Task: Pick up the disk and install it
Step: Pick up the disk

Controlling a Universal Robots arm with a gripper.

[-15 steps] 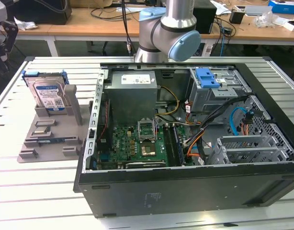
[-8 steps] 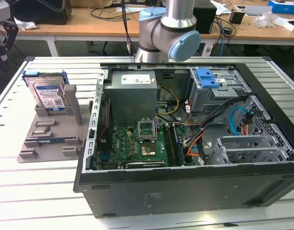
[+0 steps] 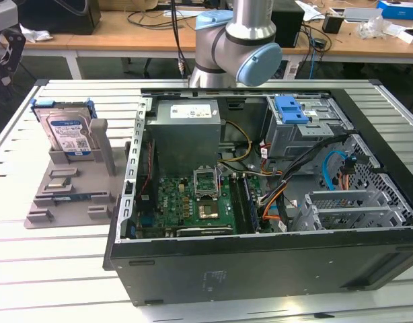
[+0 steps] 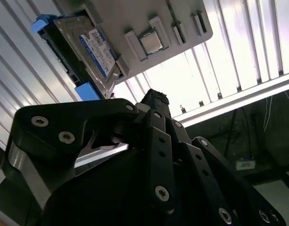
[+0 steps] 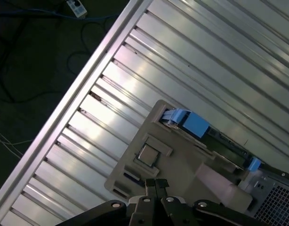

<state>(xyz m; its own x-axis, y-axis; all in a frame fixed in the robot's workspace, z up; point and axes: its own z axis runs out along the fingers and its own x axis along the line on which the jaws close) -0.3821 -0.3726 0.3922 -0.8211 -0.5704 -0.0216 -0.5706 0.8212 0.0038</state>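
Slatted table (image 3: pixel 58 269) | disk (image 3: pixel 67 133) upright in grey holder (image 3: pixel 58 195) | gripper (image 5: pixel 156 181) closed, empty

One disk (image 3: pixel 68 131), one grey fixture (image 3: pixel 72 202), one open computer case (image 3: pixel 260 269), two arms (image 3: pixel 240 40), one blue bracket (image 3: pixel 290 109).

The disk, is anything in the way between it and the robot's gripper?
Nothing visible is. In the second wrist view, the gripper hangs apart from the disk, which stands in its grey holder, with only open space between them.
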